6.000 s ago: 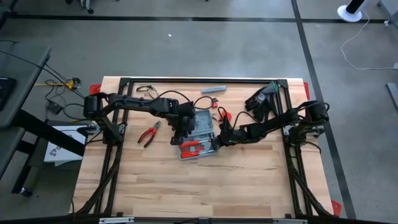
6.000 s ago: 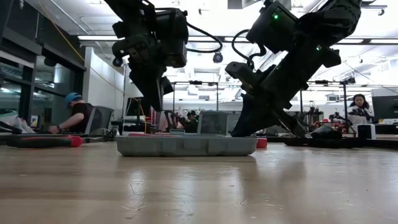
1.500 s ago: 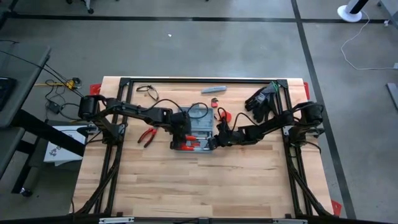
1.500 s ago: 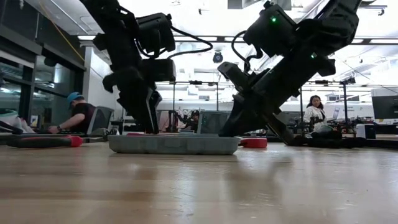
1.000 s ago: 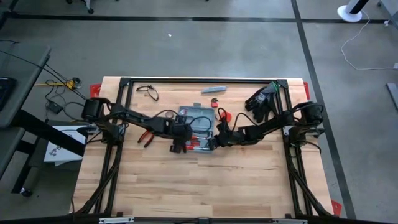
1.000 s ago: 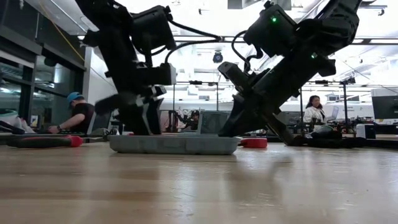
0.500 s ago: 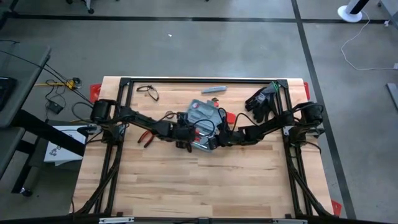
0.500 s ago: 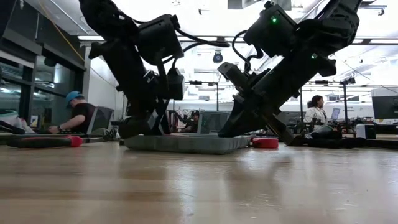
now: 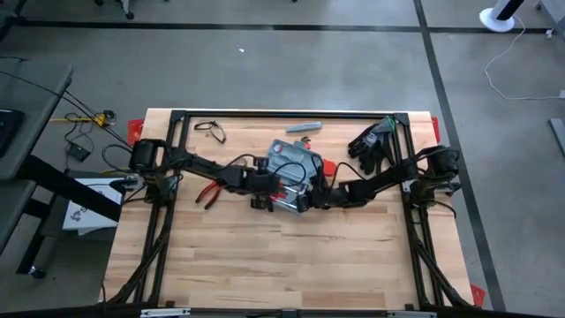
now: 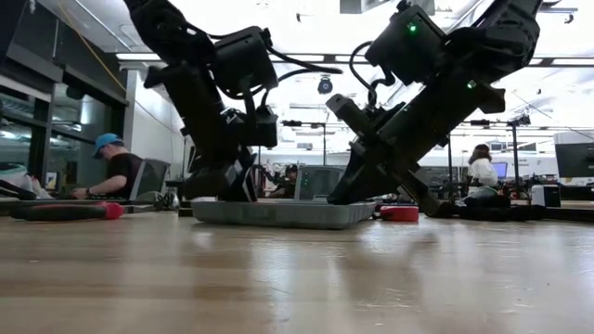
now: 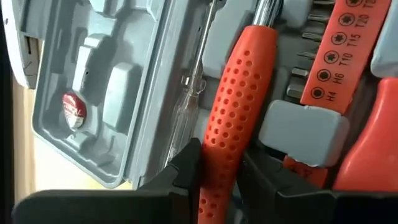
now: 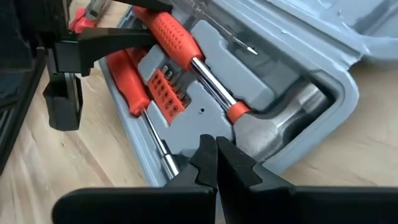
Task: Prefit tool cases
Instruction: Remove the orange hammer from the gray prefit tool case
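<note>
The grey-blue tool case (image 9: 296,163) lies open near the table's middle, its tray (image 10: 278,215) flat on the wood. An orange-handled hammer (image 12: 186,50), an orange bit holder and screwdrivers sit in the moulded recesses. My left gripper (image 9: 267,184) reaches in low from the table's left and is part open around the hammer's handle (image 11: 221,165). My right gripper (image 9: 311,194) comes from the right, fingers shut (image 12: 216,149), its tips over the tray beside the hammer's steel head (image 12: 273,130). My left gripper has the hammer's perforated orange handle (image 11: 230,112) near its free end between two fingers (image 11: 189,171). The fingers come steeply down from the table's left, roughly along the handle. The hammer lies in the tray. My right gripper's shut fingertips (image 12: 208,155) slant down from the right onto the tray's grey surface (image 12: 186,134) beside the hammer head; whether they actually touch it, I cannot tell.
Red pliers (image 9: 210,193) lie left of the case under my left arm. Black gloves (image 9: 371,141), a slim grey bar (image 9: 302,128) and a dark wire loop (image 9: 210,131) sit along the far edge. People show in the room behind (image 10: 111,167).
My left gripper has moved down into the tray and put its fingers either side of the hammer handle. The case has slid toward the table's right and turned a little. My right gripper stays on the tray.
</note>
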Tool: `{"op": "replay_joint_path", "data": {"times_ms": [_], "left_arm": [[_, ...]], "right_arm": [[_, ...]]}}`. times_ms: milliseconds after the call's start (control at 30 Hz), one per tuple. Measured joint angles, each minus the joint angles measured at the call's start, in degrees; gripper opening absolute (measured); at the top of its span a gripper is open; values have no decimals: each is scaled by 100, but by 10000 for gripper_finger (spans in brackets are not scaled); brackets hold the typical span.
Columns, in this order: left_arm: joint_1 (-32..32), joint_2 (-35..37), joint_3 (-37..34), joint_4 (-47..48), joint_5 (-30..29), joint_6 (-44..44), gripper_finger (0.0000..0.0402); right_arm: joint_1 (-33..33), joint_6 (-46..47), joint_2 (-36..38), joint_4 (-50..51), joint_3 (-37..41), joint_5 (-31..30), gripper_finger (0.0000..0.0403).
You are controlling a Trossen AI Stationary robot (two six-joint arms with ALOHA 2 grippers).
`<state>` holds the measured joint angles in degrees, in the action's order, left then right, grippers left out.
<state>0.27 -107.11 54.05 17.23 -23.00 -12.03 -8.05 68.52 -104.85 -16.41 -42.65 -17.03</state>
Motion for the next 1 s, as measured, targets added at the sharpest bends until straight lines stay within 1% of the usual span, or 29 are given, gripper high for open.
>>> {"op": "replay_joint_path", "data": {"times_ms": [233, 333, 533, 667, 767, 833, 1000], "left_arm": [[24, 101, 342, 497, 403, 213, 66], [49, 227, 434, 539, 553, 242, 41], [148, 527, 479, 726, 652, 405, 28], [209, 812, 494, 724, 638, 496, 23], [258, 1054, 494, 787, 558, 513, 0], [287, 1262, 502, 760, 470, 554, 6], [438, 1817, 505, 760, 297, 647, 5]], "right_arm": [[-100, -171, 211, -401, 24, -139, 0], [-128, -266, 477, -450, 23, -292, 0], [-160, -680, 997, -491, 17, -592, 0], [-164, -925, 1327, -485, 15, -898, 0], [-164, -1134, 1564, -494, 8, -1065, 0], [-161, -1272, 1722, -475, 8, -1179, 0], [-99, -1558, 2098, -311, 6, -1405, 0]]}}
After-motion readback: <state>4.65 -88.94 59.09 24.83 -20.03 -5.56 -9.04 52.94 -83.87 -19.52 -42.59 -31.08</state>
